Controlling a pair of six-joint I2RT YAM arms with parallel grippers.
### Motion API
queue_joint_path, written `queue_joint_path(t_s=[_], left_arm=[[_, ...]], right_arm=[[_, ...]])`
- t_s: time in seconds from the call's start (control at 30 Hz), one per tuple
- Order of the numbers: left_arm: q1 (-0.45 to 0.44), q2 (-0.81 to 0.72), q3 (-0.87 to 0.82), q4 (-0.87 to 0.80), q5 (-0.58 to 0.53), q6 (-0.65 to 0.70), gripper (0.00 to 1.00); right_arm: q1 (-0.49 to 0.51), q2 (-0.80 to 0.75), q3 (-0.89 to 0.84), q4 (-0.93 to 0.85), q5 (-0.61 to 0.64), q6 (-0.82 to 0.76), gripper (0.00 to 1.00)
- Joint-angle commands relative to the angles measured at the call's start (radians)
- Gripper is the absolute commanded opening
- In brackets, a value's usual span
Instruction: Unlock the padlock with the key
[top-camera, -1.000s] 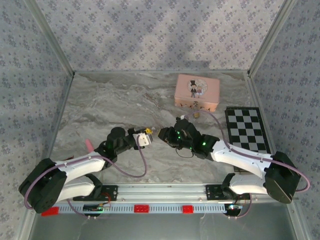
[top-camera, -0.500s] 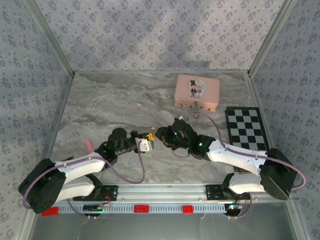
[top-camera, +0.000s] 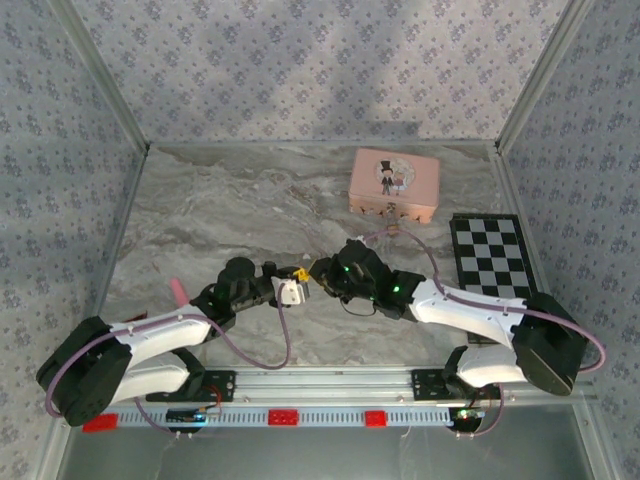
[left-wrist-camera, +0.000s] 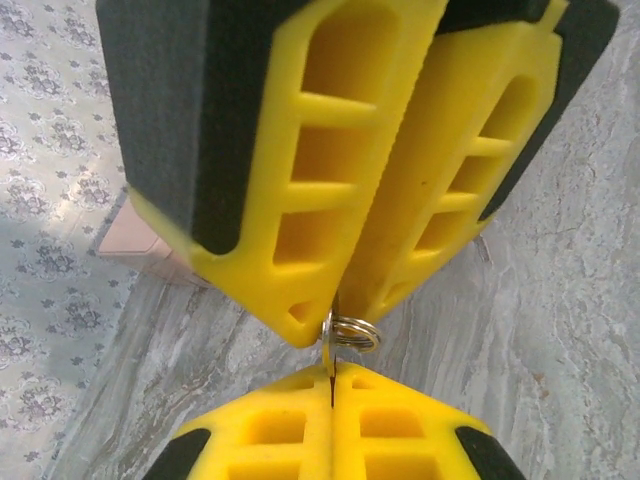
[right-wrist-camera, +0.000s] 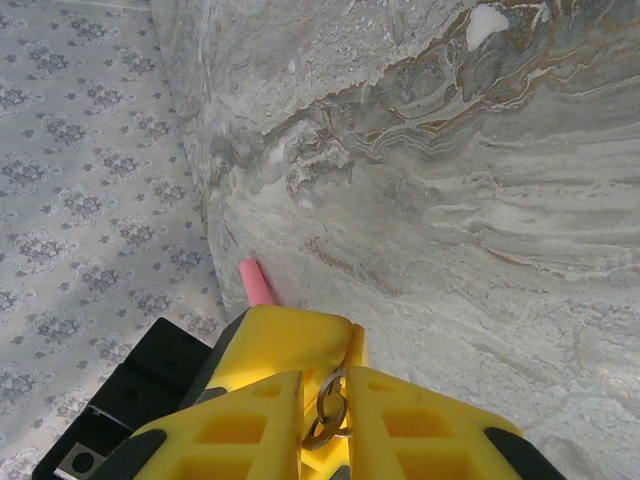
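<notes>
The right gripper (top-camera: 318, 270) has slid left to meet the left gripper (top-camera: 298, 276) at the centre of the top view, its jaws narrowing. The left gripper is clamped on the key (left-wrist-camera: 345, 332), lower centre in the left wrist view. The right fingers sit narrowly around its ring, but I cannot tell whether they pinch it.

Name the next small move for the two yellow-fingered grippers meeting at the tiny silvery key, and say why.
Probably pinch the right gripper fully onto the wire ring of the tiny silvery key before the left gripper lets go: the left is shut on the key's thin blade, and the ring sits between the right fingers.
</notes>
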Motion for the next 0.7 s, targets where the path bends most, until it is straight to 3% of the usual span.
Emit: queue_joint_path(t_s=[0.0,0.37,0.5,0.67], left_arm=[[-0.011,0.007,0.005,0.002,-0.006,0.019,0.0],[-0.014,0.022,0.004,0.027,-0.035,0.016,0.01],[-0.014,0.024,0.001,0.041,-0.043,0.009,0.07],[-0.014,0.0,0.005,0.051,-0.043,-0.074,0.26]], right_arm=[[0.008,0.013,0.031,-0.011,0.009,0.008,0.17],[0.008,0.009,0.026,-0.023,0.018,0.007,0.04],[0.005,0.007,0.024,-0.024,0.02,0.005,0.0],[-0.021,-0.033,-0.004,-0.019,0.038,-0.047,0.0]])
